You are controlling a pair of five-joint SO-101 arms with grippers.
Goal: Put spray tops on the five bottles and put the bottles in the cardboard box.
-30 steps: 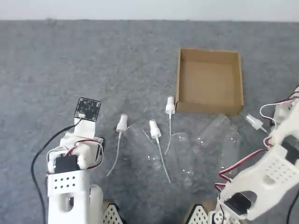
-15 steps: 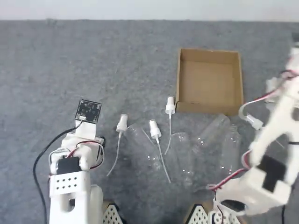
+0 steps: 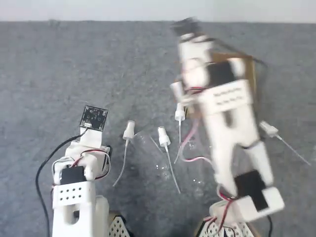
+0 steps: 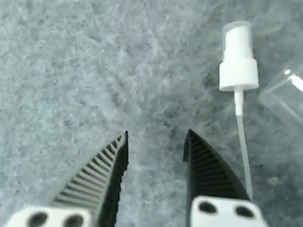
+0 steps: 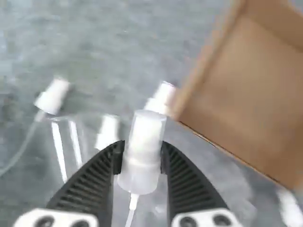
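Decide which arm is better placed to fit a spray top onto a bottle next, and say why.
Right, probably: the right gripper is shut on a spray top near the clear bottles; the left gripper is open and empty over the carpet.

The right hand [image 5: 142, 147], on its far-outstretched arm [image 3: 224, 106], pinches a spray top [image 5: 144, 135]; the left hand [image 4: 157, 135] hangs open.

**Setting:** robotics lab bench, indoors.

**Evidence:**
- Worktop [image 3: 59, 59] covered in grey felt-like matting, with a plain white wall [image 3: 98, 10] behind.
- Two white printed arms, left arm [image 3: 74, 197] and right arm [image 3: 229, 98], with bare servo housings and loose red and black wiring [image 3: 35, 180].
- A small bare camera board [image 3: 93, 116].
- On the matting: spray top [image 3: 129, 130] and cardboard box [image 5: 255, 94].
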